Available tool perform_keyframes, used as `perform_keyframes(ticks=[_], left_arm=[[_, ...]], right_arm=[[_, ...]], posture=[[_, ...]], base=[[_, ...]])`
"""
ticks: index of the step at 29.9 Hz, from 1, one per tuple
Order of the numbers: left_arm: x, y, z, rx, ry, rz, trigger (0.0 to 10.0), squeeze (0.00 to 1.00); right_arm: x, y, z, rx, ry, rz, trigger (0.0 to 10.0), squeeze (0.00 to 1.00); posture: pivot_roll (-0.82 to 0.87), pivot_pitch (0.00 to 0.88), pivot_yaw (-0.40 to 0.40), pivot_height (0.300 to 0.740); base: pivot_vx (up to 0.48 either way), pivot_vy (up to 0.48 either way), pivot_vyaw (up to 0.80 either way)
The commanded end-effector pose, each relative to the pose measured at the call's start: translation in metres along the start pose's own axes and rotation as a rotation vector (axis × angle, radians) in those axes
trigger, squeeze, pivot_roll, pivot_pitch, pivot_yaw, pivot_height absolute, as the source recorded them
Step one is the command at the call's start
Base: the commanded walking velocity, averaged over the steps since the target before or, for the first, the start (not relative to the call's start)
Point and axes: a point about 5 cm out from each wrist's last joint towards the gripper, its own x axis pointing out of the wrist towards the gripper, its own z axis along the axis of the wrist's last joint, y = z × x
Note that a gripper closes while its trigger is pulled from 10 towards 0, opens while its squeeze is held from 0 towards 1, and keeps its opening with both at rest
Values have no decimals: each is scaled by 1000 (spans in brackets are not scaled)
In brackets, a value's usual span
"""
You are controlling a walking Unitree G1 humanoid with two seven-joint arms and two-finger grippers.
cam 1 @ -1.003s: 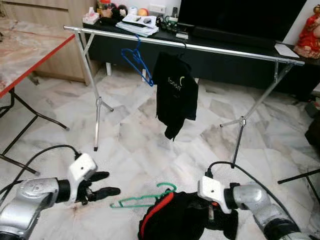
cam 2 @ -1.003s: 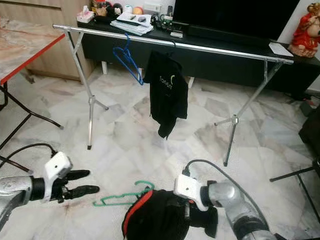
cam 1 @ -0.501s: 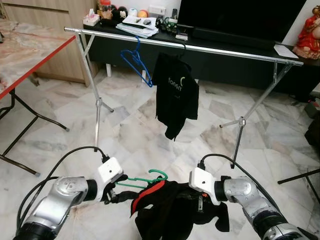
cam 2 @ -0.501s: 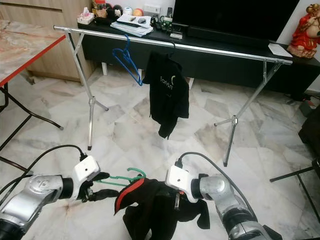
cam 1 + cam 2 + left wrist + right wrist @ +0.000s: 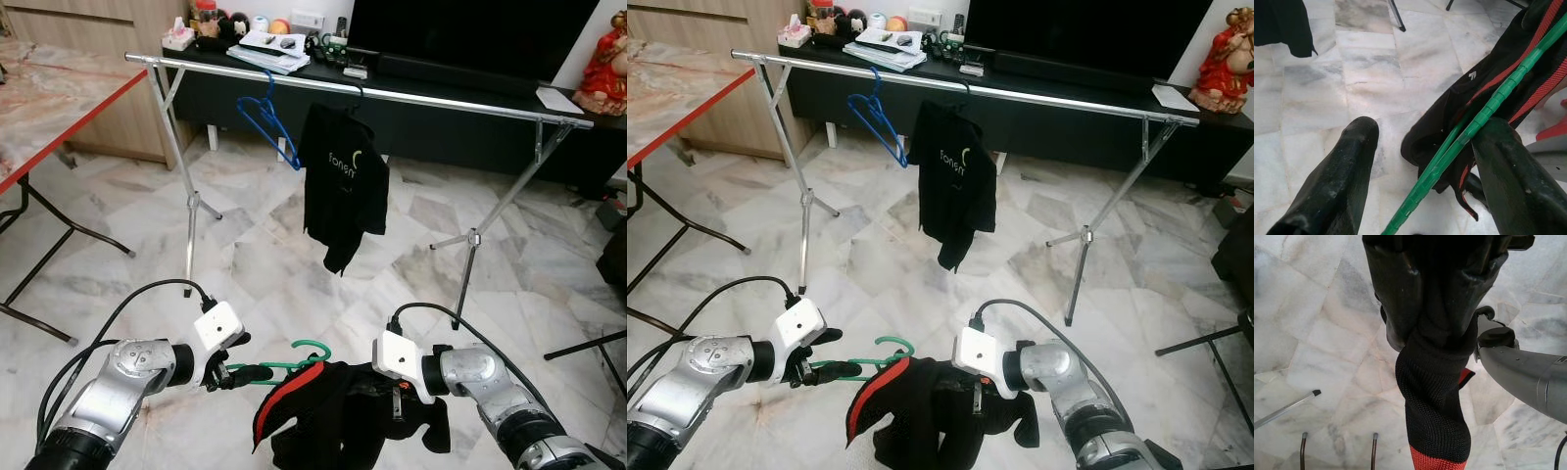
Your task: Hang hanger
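Note:
A green hanger [image 5: 292, 366] is threaded into a black garment with red trim [image 5: 323, 423], low over the marble floor in front of me. My left gripper [image 5: 233, 378] is at the hanger's bare end. In the left wrist view its fingers [image 5: 1342, 181] stand apart with the green hanger [image 5: 1474, 128] running between them, against one finger. My right gripper [image 5: 1435, 308] is shut on the garment's black knit cuff [image 5: 1435, 396] and holds it up. The silver clothes rail [image 5: 411, 95] stands further ahead.
A blue hanger [image 5: 266, 116] and a black shirt [image 5: 343, 181] hang on the rail. Its splayed legs [image 5: 191, 206] reach out over the floor. A red-edged table [image 5: 69, 93] stands at the left, and a dark TV console [image 5: 460, 127] behind the rail.
My left gripper has swung right from open floor to the hanger and now straddles it. The garment and hanger have shifted left and risen slightly in my right gripper.

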Motion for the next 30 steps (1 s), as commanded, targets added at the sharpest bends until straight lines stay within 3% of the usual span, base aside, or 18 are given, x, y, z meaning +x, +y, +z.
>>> perform_keyframes(ticks=[1, 6, 16, 17, 18, 19, 28, 30], left_arm=[[-3, 2, 3, 5, -2, -3, 10000, 0], [3, -8, 2, 0, -6, -54, 10000, 0], [13, -15, 13, 9, -50, -99, 9843, 0], [13, -16, 14, 9, -52, -105, 7961, 0], [13, -16, 14, 9, -52, -105, 7961, 0], [14, -18, 15, 10, -57, -116, 5373, 0], [14, -29, 23, 3, -103, -197, 6941, 0], [13, -33, 24, -1, -105, -233, 8275, 0]], right_arm=[[-4, -4, 3, -14, -14, 1, 10000, 0], [-3, -7, 15, -36, -66, 37, 10000, 0], [-1, -7, 17, -44, -59, 63, 10000, 0], [0, -7, 17, -42, -60, 64, 10000, 0], [0, -7, 17, -42, -60, 64, 10000, 0], [0, -6, 17, -39, -62, 65, 10000, 0], [0, -7, 16, -30, -58, 59, 10000, 0], [0, -7, 15, -25, -51, 51, 10000, 0]], posture=[[42, 98, -109, 740], [41, 98, -111, 740], [47, 81, -112, 740], [47, 81, -112, 740], [47, 81, -112, 740], [48, 80, -112, 740], [47, 84, -114, 740], [50, 85, -115, 740]], base=[[0, 0, 0], [0, 0, 0], [0, 0, 0], [0, 0, 0], [0, 0, 0], [0, 0, 0], [0, 0, 0], [0, 0, 0]])
